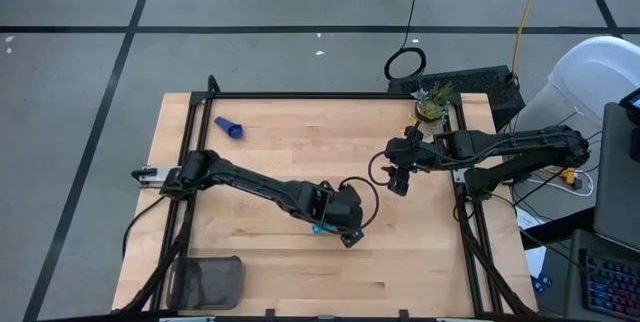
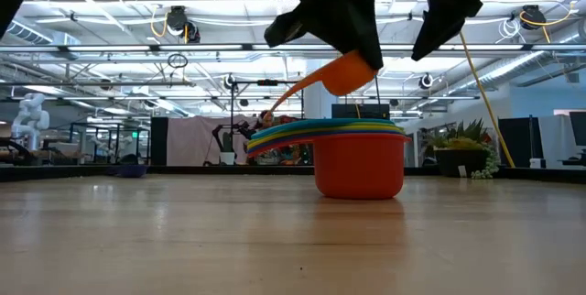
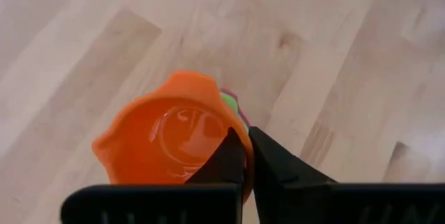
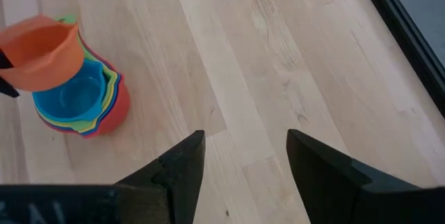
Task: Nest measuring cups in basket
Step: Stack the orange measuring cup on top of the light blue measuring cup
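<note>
My left gripper point(image 3: 247, 161) is shut on an orange measuring cup point(image 2: 343, 73), which hangs tilted just above a stack of nested cups point(image 4: 76, 102) standing upright on the table. The stack's outer cup is red point(image 2: 359, 162), and a light blue cup lies on top. In the high view my left gripper point(image 1: 345, 227) covers most of the stack; only a light blue edge point(image 1: 318, 228) shows. My right gripper point(image 4: 243, 154) hovers open to the stack's far right point(image 1: 400, 177), touching nothing. The dark grey basket point(image 1: 210, 282) sits at the near-left corner. My left gripper pinches the orange cup's rim wall point(image 3: 240, 130), one finger point(image 3: 226, 158) inside the bowl and the other point(image 3: 274, 161) outside. The fingers come from above, pointing down. The cup is lifted clear and tilted, its handle point(image 2: 293, 93) sloping down over the stack.
A small blue cup point(image 1: 229, 127) stands upright near the table's far-left corner. A potted plant point(image 1: 430, 102) stands at the far-right corner. A dark frame rail point(image 1: 330, 95) runs along the far edge. Bare wood lies between the stack and the basket.
</note>
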`<state>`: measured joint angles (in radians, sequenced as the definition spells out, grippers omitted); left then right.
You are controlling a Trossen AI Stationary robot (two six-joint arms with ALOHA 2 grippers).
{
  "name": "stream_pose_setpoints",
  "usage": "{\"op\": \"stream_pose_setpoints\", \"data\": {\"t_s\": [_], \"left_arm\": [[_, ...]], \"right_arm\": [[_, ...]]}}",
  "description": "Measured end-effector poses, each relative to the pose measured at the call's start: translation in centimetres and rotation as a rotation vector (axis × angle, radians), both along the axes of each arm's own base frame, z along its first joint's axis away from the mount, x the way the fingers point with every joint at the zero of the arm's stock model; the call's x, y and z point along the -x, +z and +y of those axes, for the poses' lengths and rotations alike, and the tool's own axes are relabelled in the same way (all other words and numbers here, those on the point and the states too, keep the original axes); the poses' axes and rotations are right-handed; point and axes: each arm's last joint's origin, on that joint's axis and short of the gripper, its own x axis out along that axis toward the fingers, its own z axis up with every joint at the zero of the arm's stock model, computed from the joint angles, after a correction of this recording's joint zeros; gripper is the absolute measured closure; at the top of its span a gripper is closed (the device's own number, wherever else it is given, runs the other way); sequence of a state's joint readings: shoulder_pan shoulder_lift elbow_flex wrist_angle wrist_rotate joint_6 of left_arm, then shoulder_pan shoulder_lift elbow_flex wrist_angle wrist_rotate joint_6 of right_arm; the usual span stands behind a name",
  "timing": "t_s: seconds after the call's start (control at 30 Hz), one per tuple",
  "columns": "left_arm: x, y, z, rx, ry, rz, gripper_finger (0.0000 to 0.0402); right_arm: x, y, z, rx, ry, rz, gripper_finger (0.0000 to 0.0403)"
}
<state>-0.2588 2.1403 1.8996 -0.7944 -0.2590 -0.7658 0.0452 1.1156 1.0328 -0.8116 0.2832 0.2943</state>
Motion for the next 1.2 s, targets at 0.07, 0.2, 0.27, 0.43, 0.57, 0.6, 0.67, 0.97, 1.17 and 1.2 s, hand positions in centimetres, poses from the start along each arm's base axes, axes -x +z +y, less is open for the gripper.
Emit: {"op": "stream_pose_setpoints", "data": {"t_s": [0.07,0.2,0.27,0.43,0.57,0.6,0.67,0.97,1.17,1.2], "left_arm": [[0.04,-0.04,-0.05,0.020,0.009,0.005,0.0394],[0.22,-0.06,-0.03,0.046,0.027,0.022,0.0394],[0.30,-0.12,-0.03,0.073,0.020,0.038,0.0394],[0.40,-0.18,-0.12,0.104,0.012,0.055,0.0394],[0.33,-0.18,0.00,0.119,0.007,0.056,0.0393],[0.32,-0.18,0.07,0.120,0.009,0.057,0.0387],[0.25,-0.26,0.16,0.120,0.011,0.056,0.0371],[-0.31,-0.07,0.17,0.098,-0.040,0.003,0.0342],[-0.46,0.00,0.13,0.077,-0.081,-0.011,0.0340],[-0.44,-0.01,0.13,0.073,-0.087,-0.008,0.0340]], "right_arm": [[0.00,0.00,0.00,0.000,0.000,0.000,0.0206],[0.00,0.00,0.00,0.003,0.004,0.001,0.0206],[0.00,0.00,0.00,0.008,0.011,0.004,0.0206],[0.00,0.00,0.00,0.011,0.016,0.005,0.0206],[0.01,0.01,0.00,0.013,0.018,0.005,0.0206],[0.00,0.00,0.00,0.013,0.018,0.006,0.0206],[0.00,0.00,0.00,0.013,0.018,0.006,0.0206],[0.00,0.00,0.00,0.012,0.015,0.005,0.0206],[0.01,0.01,0.00,0.000,-0.002,-0.001,0.0206],[0.00,0.00,0.00,-0.003,-0.006,-0.002,0.0206]]}}
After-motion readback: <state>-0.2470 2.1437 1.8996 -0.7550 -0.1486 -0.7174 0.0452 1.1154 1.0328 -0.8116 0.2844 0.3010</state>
